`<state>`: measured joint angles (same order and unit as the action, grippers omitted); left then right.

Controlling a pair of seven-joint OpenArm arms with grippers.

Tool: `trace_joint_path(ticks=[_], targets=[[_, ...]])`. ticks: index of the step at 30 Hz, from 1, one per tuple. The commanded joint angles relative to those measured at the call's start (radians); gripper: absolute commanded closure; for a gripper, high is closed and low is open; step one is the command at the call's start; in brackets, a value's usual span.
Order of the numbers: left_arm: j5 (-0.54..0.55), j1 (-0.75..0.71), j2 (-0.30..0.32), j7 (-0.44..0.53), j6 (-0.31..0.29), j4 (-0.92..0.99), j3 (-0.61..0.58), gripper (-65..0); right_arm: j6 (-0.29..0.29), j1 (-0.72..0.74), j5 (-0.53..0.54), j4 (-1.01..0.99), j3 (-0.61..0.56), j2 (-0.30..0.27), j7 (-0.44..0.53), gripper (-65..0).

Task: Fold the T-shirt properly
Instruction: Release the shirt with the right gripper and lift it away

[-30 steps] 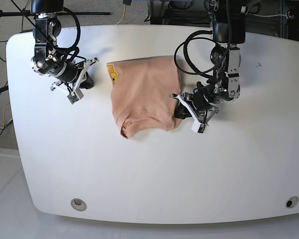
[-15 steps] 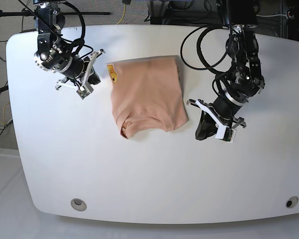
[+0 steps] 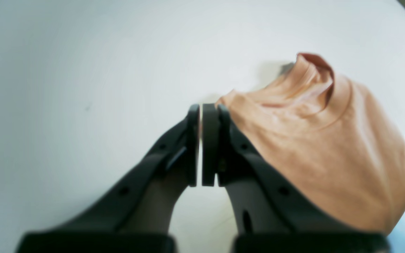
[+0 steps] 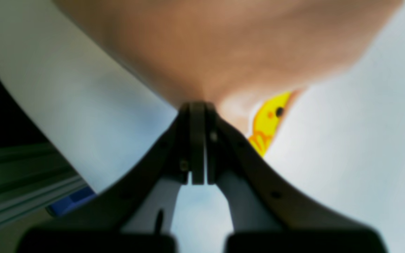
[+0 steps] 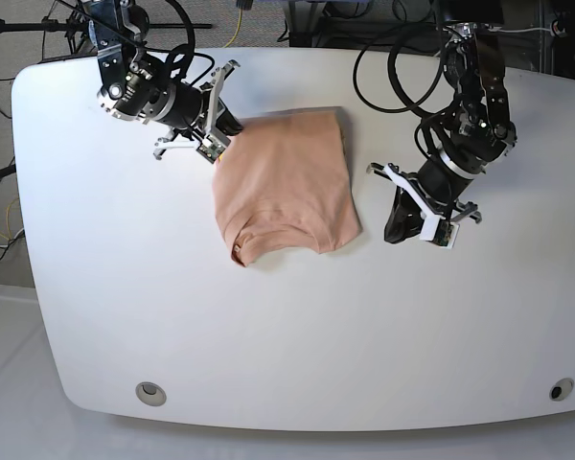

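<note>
- Left gripper (image 5: 395, 235): fingers pressed together, near the shirt's side.
- T-shirt (image 5: 283, 182): folded into a bundle, lying on the white table (image 5: 297, 345).
- Right gripper (image 5: 232, 132): fingers closed up, over the bundle's far corner.

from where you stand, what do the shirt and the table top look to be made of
Shirt: soft matte cloth, probably cotton; it creases and its edges curl.
Table top: smooth white board, perhaps laminate, with a faint satin sheen.
</note>
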<state>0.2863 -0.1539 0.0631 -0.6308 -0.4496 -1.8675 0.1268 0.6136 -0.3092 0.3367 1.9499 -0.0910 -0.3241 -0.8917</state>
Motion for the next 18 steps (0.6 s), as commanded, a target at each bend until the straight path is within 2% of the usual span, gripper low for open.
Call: trace_joint_path(ticks=[1, 10, 18], targets=[[0.014, -0.002, 0.005, 0.03, -0.002, -0.022, 0.03, 0.0, 0.004, -0.002, 0.005, 0.019, -0.014, -0.01, 0.016, 0.0], [0.014, -0.022, 0.007, 0.03, -0.004, -0.024, 0.075, 0.0, -0.005, 0.057, 0.0, -0.022, -0.114, -0.007, 0.016, 0.0], [0.014, -0.032, 0.008, 0.03, -0.005, -0.024, 0.078, 0.0, -0.005, 0.181, 0.0, -0.162, -0.217, 0.027, 0.016, 0.0]])
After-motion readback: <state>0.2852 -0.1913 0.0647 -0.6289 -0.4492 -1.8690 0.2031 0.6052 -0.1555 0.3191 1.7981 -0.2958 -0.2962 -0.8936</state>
